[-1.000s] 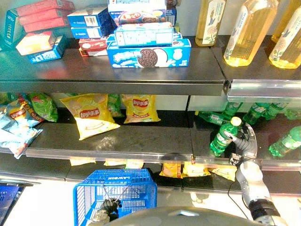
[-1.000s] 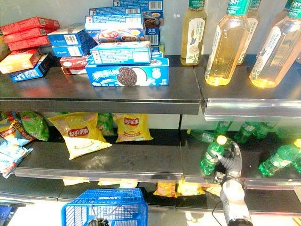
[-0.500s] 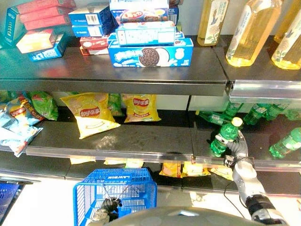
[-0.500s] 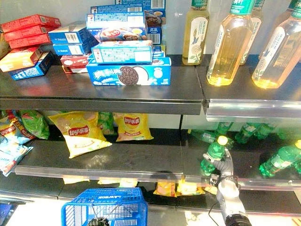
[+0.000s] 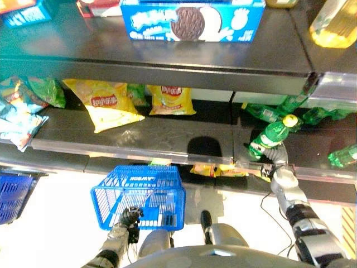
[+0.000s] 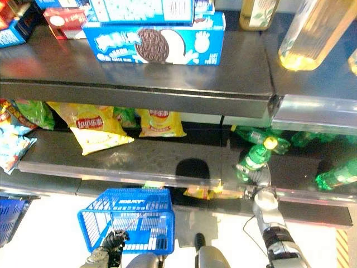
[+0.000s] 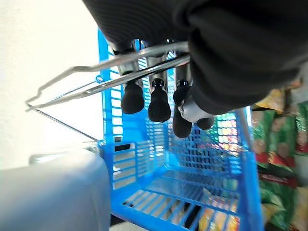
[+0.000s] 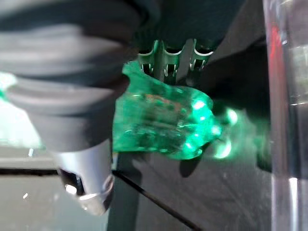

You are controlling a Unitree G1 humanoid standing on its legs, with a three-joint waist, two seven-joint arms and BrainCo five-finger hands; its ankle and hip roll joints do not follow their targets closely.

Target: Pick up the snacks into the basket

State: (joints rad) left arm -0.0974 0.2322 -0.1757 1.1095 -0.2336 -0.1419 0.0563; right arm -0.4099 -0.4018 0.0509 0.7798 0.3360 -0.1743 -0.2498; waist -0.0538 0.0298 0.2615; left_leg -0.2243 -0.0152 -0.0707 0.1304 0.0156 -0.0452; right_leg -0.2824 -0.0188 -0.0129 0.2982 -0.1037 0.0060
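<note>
About to grip a green bottle (image 5: pixel 269 138) on the middle shelf (image 5: pixel 139 142), right robot hand (image 5: pixel 274 156) with fingers (image 8: pixel 166 60) still open round the lower body, as the right wrist view confirms. Bottle tilted, yellow cap toward 1 o'clock, base at or just above the shelf lip; hard to tell whether lifted clear. Probably to stay tilted so as to clear the shelf above and the clear front rail on the way out.

Hanging low at 7 o'clock, a blue basket (image 5: pixel 142 195), carried by its wire handle (image 7: pixel 106 77) with left robot hand (image 5: pixel 129 216) fingers (image 7: pixel 159 103) hooked over it. Held out in front of the shelves, mouth up, presumably to catch whatever comes off the shelf. Seems empty, though part of the bottom stays hidden.

Lying flat on the same shelf toward 10 o'clock, two yellow chip bags (image 5: pixel 106 103), well apart from the right robot hand. More bags (image 5: pixel 22 106), green and pale blue, at the far 9 o'clock end. These look like the snacks proper; none in the basket. A bottle about to be gripped rather than a bag, so not yet clear how it serves the task.

On the top shelf at 12 o'clock, a blue cookie box (image 5: pixel 192 19), with a yellow tea drink bottle (image 5: pixel 334 22) toward 2 o'clock. More green bottles (image 5: pixel 343 156) lying at 3 o'clock, likely to roll if knocked.
</note>
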